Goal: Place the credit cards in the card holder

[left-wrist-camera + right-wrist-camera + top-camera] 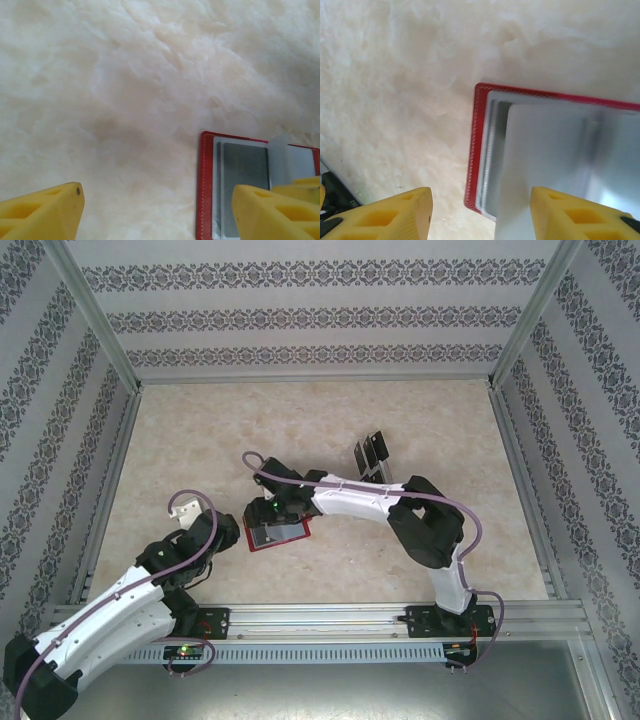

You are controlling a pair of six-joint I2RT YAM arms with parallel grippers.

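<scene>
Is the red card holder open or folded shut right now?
Open: the card holder lies flat, its grey inside facing up.

Pale marbled worktop (300, 420) enclosed by patterned walls (300, 315) and metal frame posts (95, 320); clear slotted rack (378, 473) stands right of centre.

From here I read the table (300, 420) as cream with a soft, cloudy marble pattern. The card holder (280, 536) is red with fine red stitching along its edge and pale grey inside, under glossy clear sleeves. The credit cards (372, 452) look dark grey-black. My left gripper (157, 192) and right gripper (480, 192) have bright yellow fingers (45, 215). The arms (355, 502) are white with black joints and carry a purple cable (290, 478). The walls (300, 310) are white with grey ornamental stripes.
</scene>
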